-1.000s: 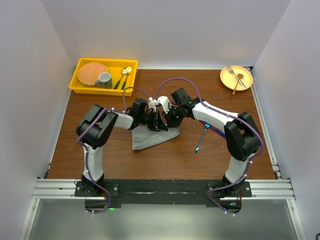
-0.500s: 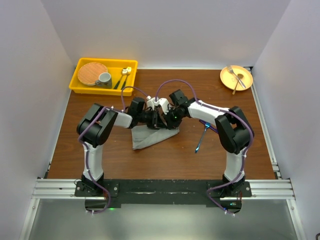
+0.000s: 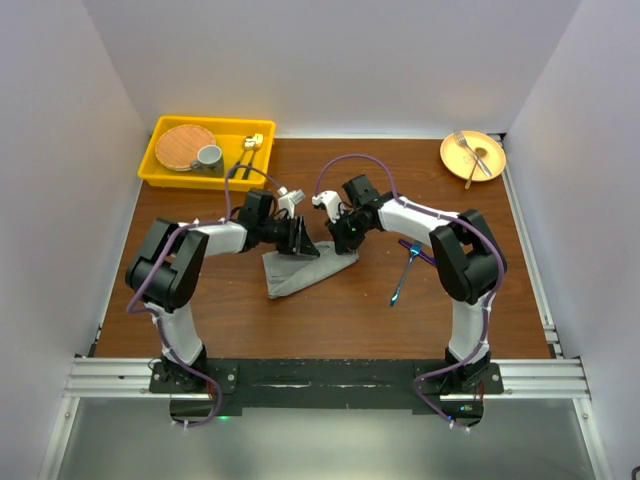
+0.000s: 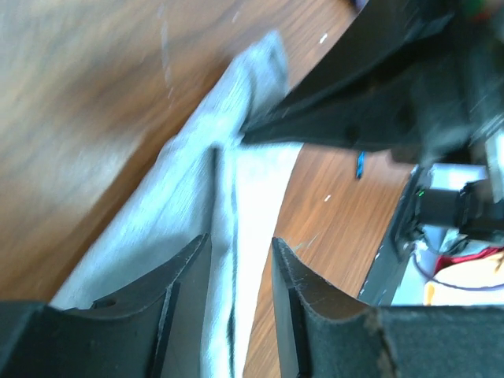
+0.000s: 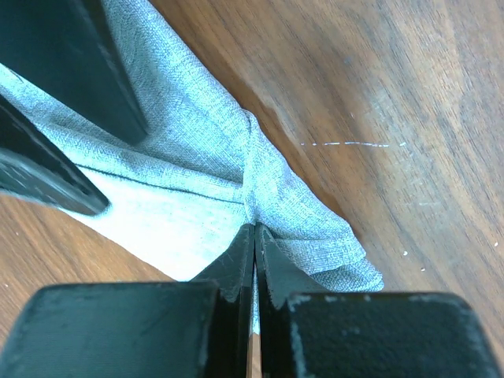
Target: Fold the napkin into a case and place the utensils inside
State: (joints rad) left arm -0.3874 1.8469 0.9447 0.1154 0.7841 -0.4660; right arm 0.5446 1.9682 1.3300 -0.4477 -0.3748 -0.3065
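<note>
Currently the right gripper [image 5: 253, 236] is pinched on a bunched edge of the napkin [image 3: 300, 272], part-folded on the table [image 3: 330, 320], probably anchoring the fold, while the left gripper [image 4: 240, 252] hovers jaws apart over the cloth, holding nothing; blue fork [image 3: 404, 270] waits nearby.

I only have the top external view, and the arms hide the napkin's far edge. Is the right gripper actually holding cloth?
Observer: Yes. The right wrist view shows the right gripper shut on a pinched ridge of the napkin.
Operator: And the left one?
Observer: In the left wrist view the left gripper is open, with its fingers apart above a crease in the napkin and clamping nothing.
</note>
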